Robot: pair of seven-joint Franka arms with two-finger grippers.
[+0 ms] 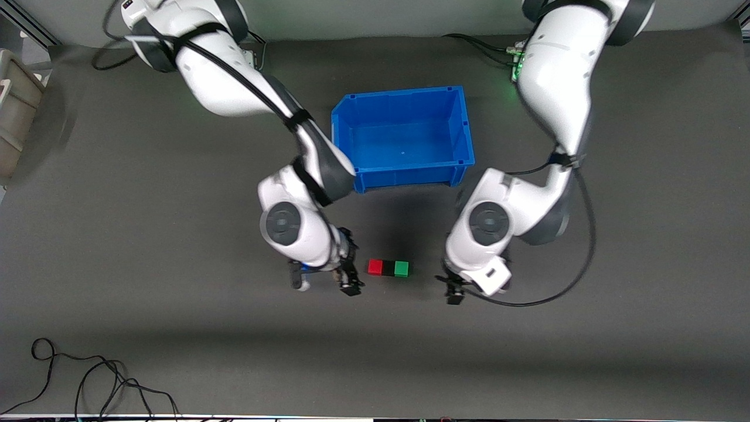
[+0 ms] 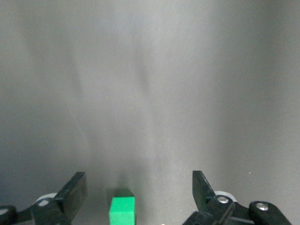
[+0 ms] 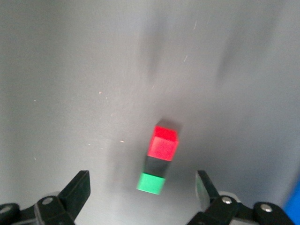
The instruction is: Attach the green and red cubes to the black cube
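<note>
Lying joined on the grey mat: red cube, black cube, green cube.

Dark grey mat, loose black cables

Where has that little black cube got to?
The black cube lies on the grey mat, sandwiched in a row between the red cube and green cube, nearer the front camera than the blue bin.
</note>
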